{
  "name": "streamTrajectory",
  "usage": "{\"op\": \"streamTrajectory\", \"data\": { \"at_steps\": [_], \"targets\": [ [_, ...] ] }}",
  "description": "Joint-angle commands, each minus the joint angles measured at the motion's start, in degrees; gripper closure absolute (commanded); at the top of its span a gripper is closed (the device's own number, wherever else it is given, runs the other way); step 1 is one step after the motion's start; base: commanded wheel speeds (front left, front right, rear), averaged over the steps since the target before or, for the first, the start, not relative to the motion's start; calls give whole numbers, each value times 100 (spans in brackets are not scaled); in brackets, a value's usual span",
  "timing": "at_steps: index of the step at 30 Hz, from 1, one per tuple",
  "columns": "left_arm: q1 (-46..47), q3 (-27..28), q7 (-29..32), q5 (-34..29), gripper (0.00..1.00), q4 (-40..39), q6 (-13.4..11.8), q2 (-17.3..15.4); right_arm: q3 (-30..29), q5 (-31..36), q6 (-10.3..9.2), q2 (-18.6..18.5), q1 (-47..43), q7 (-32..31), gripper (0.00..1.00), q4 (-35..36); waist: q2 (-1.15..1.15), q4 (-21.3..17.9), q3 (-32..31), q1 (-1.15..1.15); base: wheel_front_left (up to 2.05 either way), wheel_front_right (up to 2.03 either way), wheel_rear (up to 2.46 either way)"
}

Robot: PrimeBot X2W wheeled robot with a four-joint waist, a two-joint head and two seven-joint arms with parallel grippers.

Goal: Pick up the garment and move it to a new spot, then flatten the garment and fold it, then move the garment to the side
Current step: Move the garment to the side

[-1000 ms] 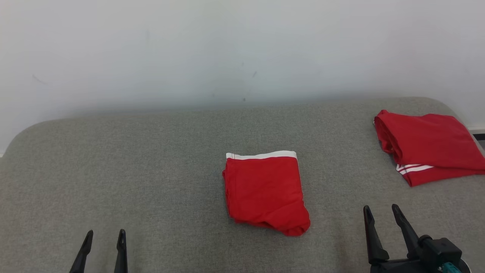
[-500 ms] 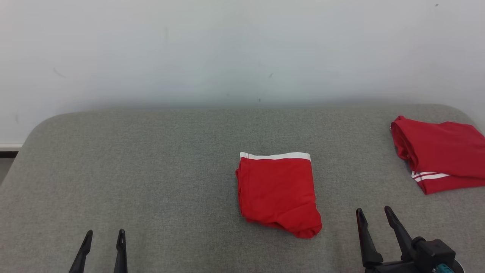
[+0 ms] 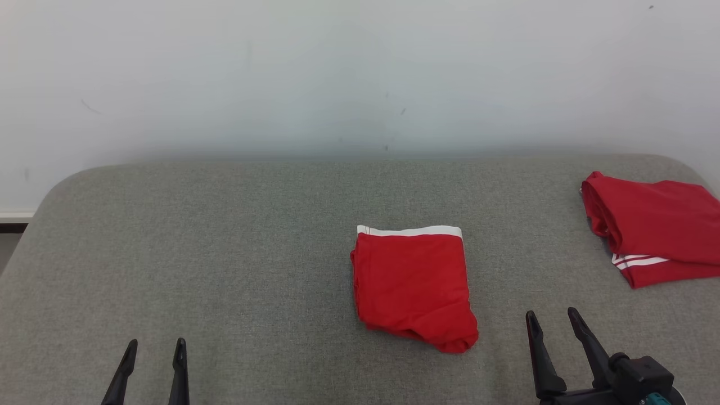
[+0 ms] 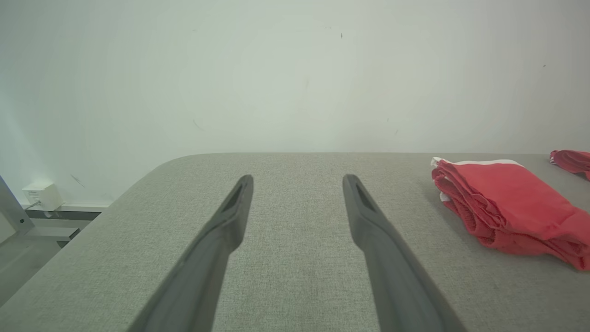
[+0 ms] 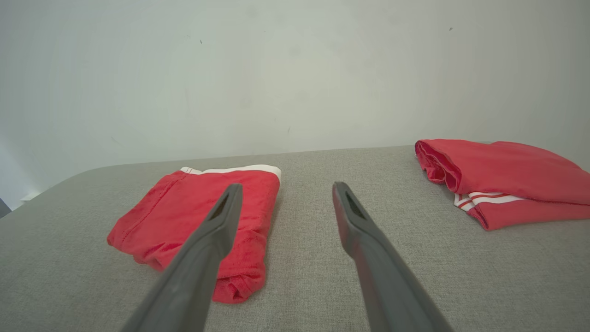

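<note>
While the left hand (image 3: 157,341) and right hand (image 3: 550,311) gape empty, the garment (image 3: 413,281), a soft red rectangle edged white, lies on the woven bench (image 3: 225,253); right of it, a cloth (image 3: 652,225) is cropped.

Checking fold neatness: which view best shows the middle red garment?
Head view: the garment lies whole, unobstructed, seen from above. In the right wrist view the right end effector partly covers it; the left wrist view gives its layered side.

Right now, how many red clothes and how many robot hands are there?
Red clothes: 2, the middle garment and the far-right garment
Robot hands: 2, the left hand and the right hand
Total: 4
</note>
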State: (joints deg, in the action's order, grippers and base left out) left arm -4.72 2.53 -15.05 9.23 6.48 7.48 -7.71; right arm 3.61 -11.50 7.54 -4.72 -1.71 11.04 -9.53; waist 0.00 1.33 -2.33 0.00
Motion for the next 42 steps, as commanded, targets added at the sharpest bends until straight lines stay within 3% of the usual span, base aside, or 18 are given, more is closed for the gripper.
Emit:
{"op": "streamTrajectory", "data": {
  "at_steps": [1, 14, 23, 33, 42],
  "targets": [
    [-20, -14, -16, 21, 0, -31, -16, -31, -4, -37, -14, -15, -58, -9, 0, -2, 0, -3, 5, 0, 0, 0, 0],
    [-58, -52, -16, 52, 0, -63, -11, -19, -4, -68, -14, -3, -59, 33, 0, -112, 0, 39, 10, 0, 0, 0, 0],
    [114, -176, -16, 86, 0, 41, -7, 30, 183, -129, -14, -224, 625, -206, 0, -530, 0, 314, 110, 0, 0, 0, 0],
    [377, -420, -16, 153, 0, 142, -5, 64, 402, -156, -14, -451, 2078, -841, 0, -1986, 0, 844, 440, 0, 0, 0, 0],
    [637, -550, -16, 207, 0, 178, -5, 116, 372, -215, -14, -482, 2884, -805, 0, -3450, 0, 1092, 763, 0, 0, 0, 0]
  ]
}}
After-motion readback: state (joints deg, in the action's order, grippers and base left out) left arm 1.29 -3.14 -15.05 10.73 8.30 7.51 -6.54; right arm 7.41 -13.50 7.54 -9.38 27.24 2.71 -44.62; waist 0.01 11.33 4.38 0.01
